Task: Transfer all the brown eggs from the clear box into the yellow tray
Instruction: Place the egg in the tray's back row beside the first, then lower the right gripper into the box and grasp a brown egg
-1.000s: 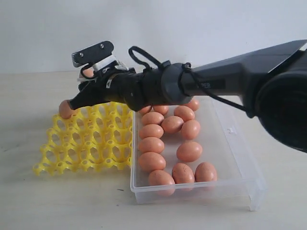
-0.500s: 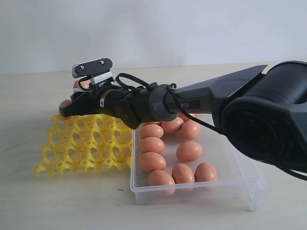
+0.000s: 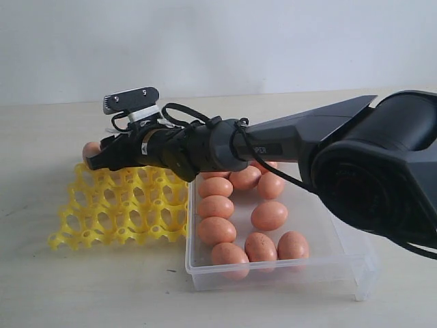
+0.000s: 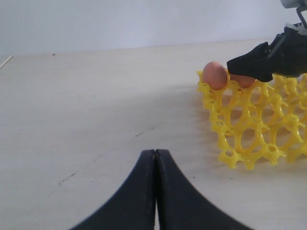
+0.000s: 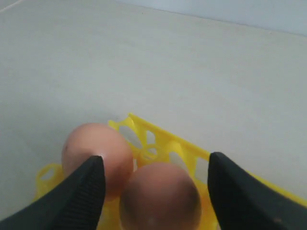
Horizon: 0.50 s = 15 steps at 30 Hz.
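Exterior: pale wooden tabletop [image 3: 102,287], blank white wall [image 3: 205,41] behind; yellow tray [image 3: 116,212] lies at nine o'clock of the clear box [image 3: 341,232], which holds most brown eggs [image 3: 217,230]; left wrist: left gripper [image 4: 155,152] clenched, empty, above bare table; right wrist: right gripper [image 5: 156,158] spread, released, straddling a brown egg [image 5: 160,201] seated in the tray.

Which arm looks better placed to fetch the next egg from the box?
The right. Its arm stretches over the box of eggs, right fingers open at the tray. The left fingers are shut over bare table, short of the tray.
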Tool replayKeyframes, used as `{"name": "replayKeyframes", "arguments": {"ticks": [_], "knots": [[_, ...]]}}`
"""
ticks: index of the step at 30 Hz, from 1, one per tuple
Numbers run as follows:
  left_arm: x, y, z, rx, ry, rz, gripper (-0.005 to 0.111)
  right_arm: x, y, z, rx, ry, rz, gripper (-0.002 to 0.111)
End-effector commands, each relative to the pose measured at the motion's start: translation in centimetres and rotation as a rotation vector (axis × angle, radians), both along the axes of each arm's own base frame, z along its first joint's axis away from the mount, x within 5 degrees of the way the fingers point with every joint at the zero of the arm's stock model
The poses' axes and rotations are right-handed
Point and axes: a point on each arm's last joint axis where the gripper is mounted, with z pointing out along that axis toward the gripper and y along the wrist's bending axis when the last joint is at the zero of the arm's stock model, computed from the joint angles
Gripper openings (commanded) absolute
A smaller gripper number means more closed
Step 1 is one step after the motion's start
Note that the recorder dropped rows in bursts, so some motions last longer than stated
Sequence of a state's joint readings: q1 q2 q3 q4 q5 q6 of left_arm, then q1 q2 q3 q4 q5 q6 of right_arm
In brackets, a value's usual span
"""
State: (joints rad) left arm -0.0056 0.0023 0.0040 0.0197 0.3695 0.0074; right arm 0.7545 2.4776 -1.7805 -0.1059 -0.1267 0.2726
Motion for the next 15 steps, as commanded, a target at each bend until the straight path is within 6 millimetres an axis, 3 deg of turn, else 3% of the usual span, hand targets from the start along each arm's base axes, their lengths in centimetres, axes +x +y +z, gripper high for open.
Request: {"name": "replayKeyframes", "arguments": {"ticks": [1, 5, 6, 8, 10, 12, 13, 15], "knots": [[0.0, 0.0, 0.2, -0.004, -0.015, -0.005, 0.0, -0.2, -0.2, 2.7, -0.039, -0.004, 0.008, 0.061], [0.0, 0.0, 0.2, -0.004, -0.015, -0.005, 0.0, -0.9, -1.1, 7.3, -0.163, -0.013, 0.041, 0.061], [0.0, 0.0, 0.2, -0.004, -0.015, -0.005, 0.0, -1.8, -2.2, 10.1, -0.265, 0.026, 0.056, 0.061], [0.0, 0.0, 0.2, -0.004, -0.015, -0.005, 0.0, -3.3, -4.4, 13.6, -0.4, 0.118, 0.045, 0.061], [0.0, 0.0, 0.2, -0.004, -0.015, -0.005, 0.0, -4.0, -7.3, 15.0, -0.511, 0.266, -0.044, 0.061], [0.0, 0.0, 0.2, -0.004, -0.015, -0.005, 0.0, -4.1, -9.6, 14.7, -0.635, 0.384, -0.124, 0.061], [0.0, 0.0, 0.2, -0.004, -0.015, -0.005, 0.0, -4.0, -10.3, 14.6, -0.726, 0.367, -0.073, 0.061], [0.0, 0.0, 0.2, -0.004, -0.015, -0.005, 0.0, -3.7, -11.5, 13.1, -1.066, 0.213, 0.271, 0.06]]}}
